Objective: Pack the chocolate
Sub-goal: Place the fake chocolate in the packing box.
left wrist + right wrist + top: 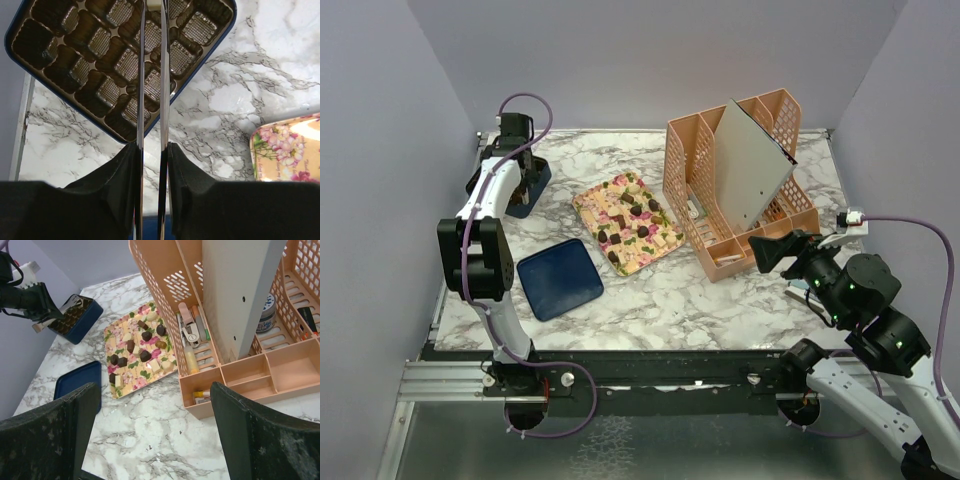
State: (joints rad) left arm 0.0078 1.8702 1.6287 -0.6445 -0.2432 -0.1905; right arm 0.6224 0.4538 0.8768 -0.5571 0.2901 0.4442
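Progress looks close to nil by my reading: every cell I can see in the gridded insert of the dark blue box (100, 42) is bare, and the chocolate (145, 356) lies loose on the floral tray (582, 200) in the middle of the table. The wrist view crops the box, so a far corner could hold something I cannot see. On that showing, nearly all the pieces are left to move.

Left gripper (152, 15) hangs over the box at the far left corner, its thin blades drawn to a narrow slit. The tips run off the top of the wrist view, so I cannot tell whether a piece is pinched there. Right gripper (152, 395) hovers near the right side, spread wide with nothing between its fingers, well apart from the tray.

Counting from the right wrist view, I make it about nine dark pieces. There are roughly half a dozen cream or tan ones, which blend into the pattern, so that number is loose. Otherwise I count one box, one floral tray and one blue lid (559, 279) lying flat near the left arm. One peach organiser (690, 160) stands on the right with a single grey board (750, 170) propped in it
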